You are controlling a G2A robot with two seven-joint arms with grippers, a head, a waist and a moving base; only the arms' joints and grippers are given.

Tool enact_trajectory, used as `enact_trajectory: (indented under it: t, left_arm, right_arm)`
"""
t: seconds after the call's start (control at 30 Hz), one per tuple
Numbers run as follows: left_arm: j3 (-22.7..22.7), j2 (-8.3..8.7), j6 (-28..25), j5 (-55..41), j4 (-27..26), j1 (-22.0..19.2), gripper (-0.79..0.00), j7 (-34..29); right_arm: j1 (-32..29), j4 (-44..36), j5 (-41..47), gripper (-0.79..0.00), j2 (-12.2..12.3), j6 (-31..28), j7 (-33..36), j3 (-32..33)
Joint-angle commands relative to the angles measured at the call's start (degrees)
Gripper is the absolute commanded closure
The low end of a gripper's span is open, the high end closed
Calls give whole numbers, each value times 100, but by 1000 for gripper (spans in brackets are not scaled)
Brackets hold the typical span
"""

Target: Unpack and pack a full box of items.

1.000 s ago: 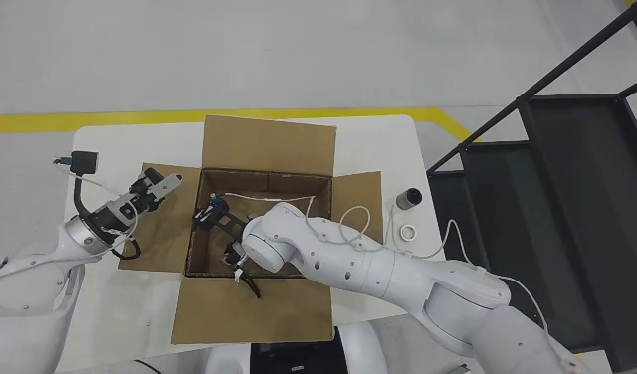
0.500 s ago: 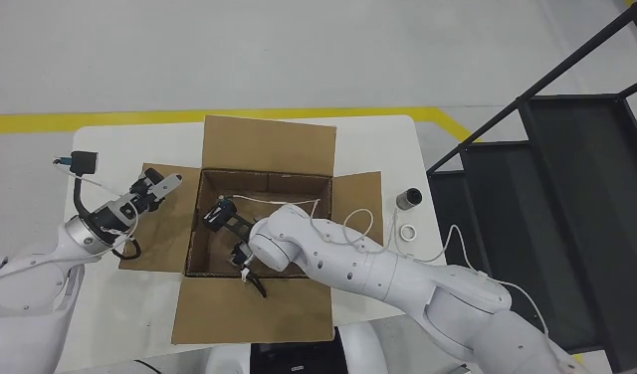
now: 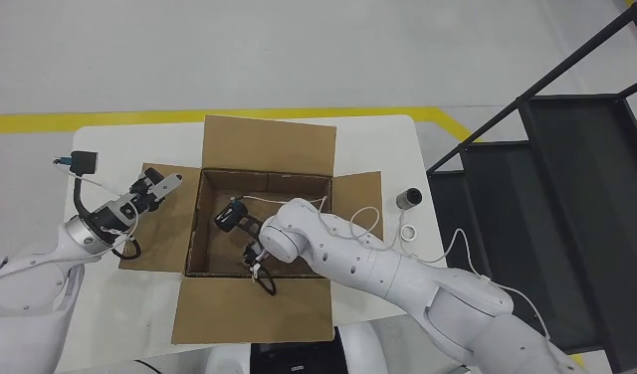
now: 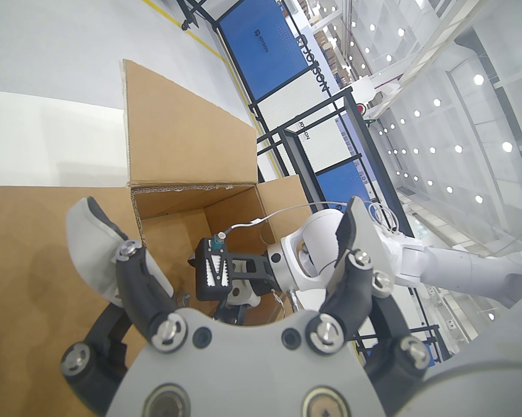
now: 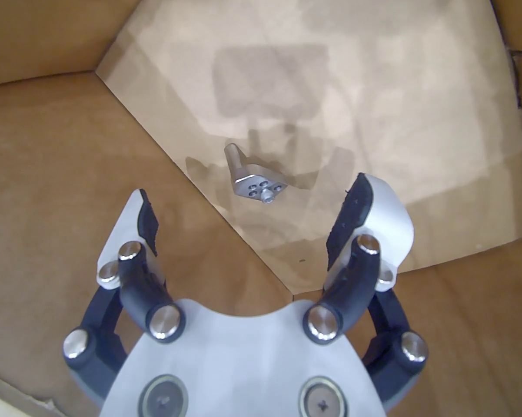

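One small metal bracket (image 5: 255, 182) lies on the floor of the cardboard box (image 3: 269, 140), close beside the seam where the floor meets a side wall.

Change over the last second: the right arm's wrist slid toward the robot's right inside the box. The left arm did not move.

Reading: unpacking stage. The right gripper (image 5: 250, 208) is being lined up on the bracket and has not grasped it.

- Right fingers: spread wide, empty. The bracket sits ahead of the fingertips, roughly centred in the gap, touching neither.
- Left gripper (image 3: 162, 184): over the box's left flap, fingers open, empty.
- On the desk (image 3: 119, 145), to the robot's right of the box: a dark cylinder (image 3: 408, 197) and a white roll (image 3: 408, 233), probably already unpacked.
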Motion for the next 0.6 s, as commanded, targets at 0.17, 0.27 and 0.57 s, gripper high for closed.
enact_trajectory:
  t: [0.17, 0.27, 0.57]
  left_arm:
    - [0, 0, 0, 0, 0, 0, -785, 0]
    - [0, 0, 0, 0, 0, 0, -785, 0]
    - [0, 0, 0, 0, 0, 0, -785, 0]
  right_arm:
    - [21, 288, 57, 0, -68, -203, 21, 48]
    - [34, 367, 88, 0, -100, -275, 19, 71]
    - [90, 371, 51, 0, -137, -566, 47, 167]
